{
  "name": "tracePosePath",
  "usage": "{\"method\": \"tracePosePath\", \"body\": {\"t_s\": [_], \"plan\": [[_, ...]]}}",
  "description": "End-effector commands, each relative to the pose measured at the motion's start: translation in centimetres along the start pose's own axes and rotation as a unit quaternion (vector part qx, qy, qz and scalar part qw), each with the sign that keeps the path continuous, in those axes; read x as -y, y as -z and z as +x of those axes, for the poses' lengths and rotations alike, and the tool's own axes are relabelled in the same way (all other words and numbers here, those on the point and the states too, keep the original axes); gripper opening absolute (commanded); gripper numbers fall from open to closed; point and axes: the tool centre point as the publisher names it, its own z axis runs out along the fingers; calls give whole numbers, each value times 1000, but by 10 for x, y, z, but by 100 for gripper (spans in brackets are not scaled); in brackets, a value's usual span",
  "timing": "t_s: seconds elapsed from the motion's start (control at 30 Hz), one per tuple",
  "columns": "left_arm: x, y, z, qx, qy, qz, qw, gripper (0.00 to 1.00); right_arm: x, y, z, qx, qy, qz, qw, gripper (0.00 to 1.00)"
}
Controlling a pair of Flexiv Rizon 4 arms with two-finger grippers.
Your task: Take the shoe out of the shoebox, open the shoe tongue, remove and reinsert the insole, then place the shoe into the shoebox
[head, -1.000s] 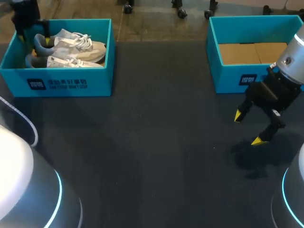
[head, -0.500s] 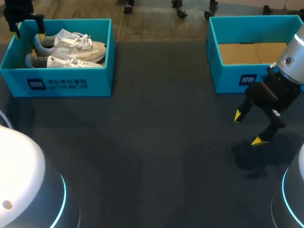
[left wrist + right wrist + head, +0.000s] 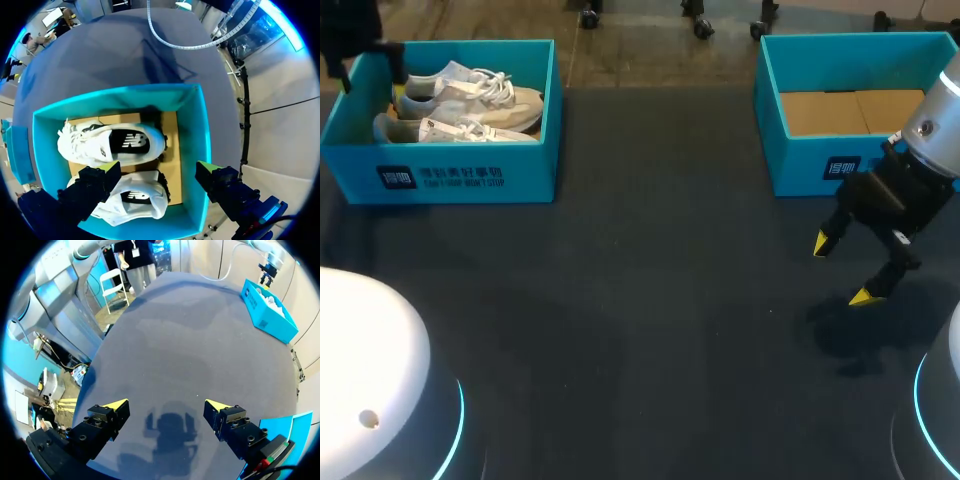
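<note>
- Dark grey tabletop (image 3: 650,330) runs wide between two teal boxes set at its far corners.
- On the left, the shoebox (image 3: 470,175) shows a white printed label on its front wall. The second box (image 3: 800,170) on the right has a smaller white mark and a bare cardboard floor.
- Both white shoes sit upright inside the shoebox, far shoe (image 3: 470,95) beside near shoe (image 3: 450,130), each with a dark logo patch.
- Left gripper (image 3: 157,167) hangs above the shoebox's heel end, fingers spread wide and holding nothing. One tip sits over the shoes, the other over the box wall.
- Right gripper (image 3: 841,270) hovers over open table just in front of the second box, fingers wide apart and nothing between them.
</note>
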Motion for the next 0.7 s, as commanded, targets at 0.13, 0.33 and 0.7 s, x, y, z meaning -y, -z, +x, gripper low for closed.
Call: {"method": "tracePosePath", "body": {"t_s": [0.13, 0.33, 0.7], "plan": [[13, 0, -1, -4, 6, -23, 1000, 100, 0, -1, 0, 0, 0, 1, 1000, 100], [28, -4, -3, -12, 22, -23, 999, 100, 0, -1, 0, 0, 0, 1, 1000, 100], [32, -26, -9, -20, 44, -18, 999, 100, 0, -1, 0, 0, 0, 1, 1000, 100]]}}
